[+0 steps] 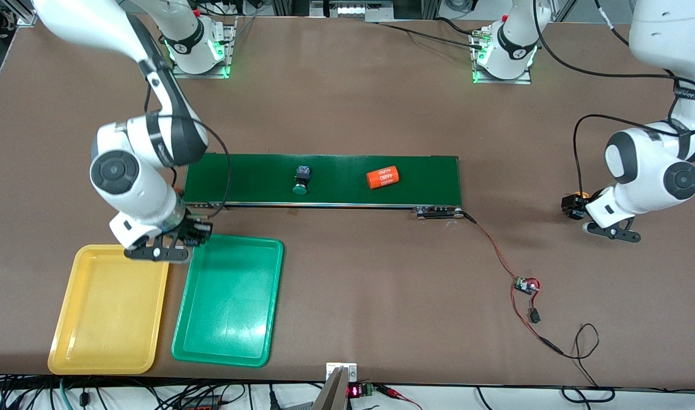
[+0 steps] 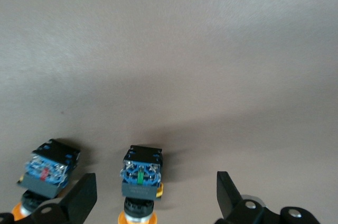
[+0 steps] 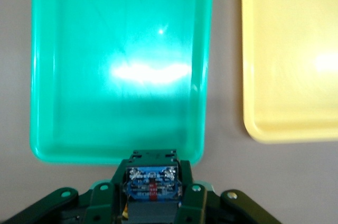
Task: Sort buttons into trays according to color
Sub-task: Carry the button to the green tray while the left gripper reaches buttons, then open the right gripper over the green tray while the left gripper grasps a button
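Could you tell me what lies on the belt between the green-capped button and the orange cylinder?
Nothing: in the front view the belt is bare between the green-capped button and the orange cylinder.

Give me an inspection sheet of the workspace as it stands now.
Surface: brown table, green belt across its middle.
Job's things: yellow tray and green tray hold nothing; green button on belt; two buttons on table under left gripper.
Clutter: orange cylinder on belt.
Grippers: right gripper shut on a button at green tray's edge; left gripper open, moving.
Cables: red wire from belt to small board.
Surroundings: cables along table's near edge.
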Robot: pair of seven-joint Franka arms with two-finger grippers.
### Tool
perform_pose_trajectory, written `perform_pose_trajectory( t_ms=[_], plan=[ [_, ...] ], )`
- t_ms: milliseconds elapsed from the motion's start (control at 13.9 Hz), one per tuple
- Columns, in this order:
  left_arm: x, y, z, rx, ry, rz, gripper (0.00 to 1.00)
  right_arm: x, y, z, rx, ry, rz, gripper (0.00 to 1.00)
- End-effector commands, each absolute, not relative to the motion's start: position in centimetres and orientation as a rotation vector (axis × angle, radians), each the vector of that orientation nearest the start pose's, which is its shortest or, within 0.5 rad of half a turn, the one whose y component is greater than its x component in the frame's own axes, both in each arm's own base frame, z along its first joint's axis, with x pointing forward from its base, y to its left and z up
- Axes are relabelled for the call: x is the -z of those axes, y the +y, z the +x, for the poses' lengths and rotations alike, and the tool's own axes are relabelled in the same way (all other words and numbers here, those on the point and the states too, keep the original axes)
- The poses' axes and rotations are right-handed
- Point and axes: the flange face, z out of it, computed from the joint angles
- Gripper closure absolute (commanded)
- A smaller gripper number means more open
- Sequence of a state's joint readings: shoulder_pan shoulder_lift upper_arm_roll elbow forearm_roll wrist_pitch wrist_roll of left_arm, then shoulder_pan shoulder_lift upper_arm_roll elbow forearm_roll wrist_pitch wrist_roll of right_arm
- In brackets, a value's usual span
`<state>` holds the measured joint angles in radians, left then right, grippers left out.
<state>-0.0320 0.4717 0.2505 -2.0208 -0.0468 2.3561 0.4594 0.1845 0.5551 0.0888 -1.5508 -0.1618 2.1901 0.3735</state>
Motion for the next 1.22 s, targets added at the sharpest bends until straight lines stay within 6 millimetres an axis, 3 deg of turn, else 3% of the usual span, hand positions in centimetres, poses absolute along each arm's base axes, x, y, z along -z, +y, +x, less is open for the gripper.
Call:
perform_pose_trajectory(
  t_ms=[0,287,502,574,646,717,789,861,1004,1148],
  plan=[
    [-20.3,12.5,57.2,-0.206,0.507,-2.972,0.00,-28.9,19.0,71.8,0.267,0.001,-3.155,0.97],
    [-17.6,12.4,56.0,-0.245,0.573,-2.935,0.00,-22.8,18.4,73.6,0.454,0.009,-3.081,0.97],
    [-17.0,12.6,55.6,-0.265,0.562,-2.939,0.02,-21.4,17.7,73.9,0.445,-0.048,-3.093,0.97],
    [-17.0,12.8,55.6,-0.264,0.558,-2.939,0.19,-21.1,17.2,74.0,0.442,-0.051,-3.099,0.95],
    [-17.1,13.1,55.5,-0.266,0.545,-2.939,0.42,-20.8,17.3,73.9,0.434,-0.051,-3.099,0.85],
    [-17.0,13.6,55.3,-0.273,0.529,-2.941,0.59,-20.6,17.4,73.8,0.432,-0.052,-3.099,0.62],
    [-17.0,13.7,55.1,-0.285,0.509,-2.945,0.69,-20.5,17.8,73.6,0.429,-0.054,-3.098,0.30],
    [-17.0,13.5,55.1,-0.289,0.530,-2.942,0.76,-20.3,17.9,73.5,0.429,-0.062,-3.098,0.13],
    [-17.6,12.4,55.8,-0.272,0.563,-2.936,0.82,-20.4,17.9,73.5,0.441,-0.069,-3.096,0.03],
    [-19.2,9.1,56.8,-0.312,0.610,-2.956,0.87,-21.0,18.4,73.5,0.448,-0.078,-3.095,0.00]
  ],
)
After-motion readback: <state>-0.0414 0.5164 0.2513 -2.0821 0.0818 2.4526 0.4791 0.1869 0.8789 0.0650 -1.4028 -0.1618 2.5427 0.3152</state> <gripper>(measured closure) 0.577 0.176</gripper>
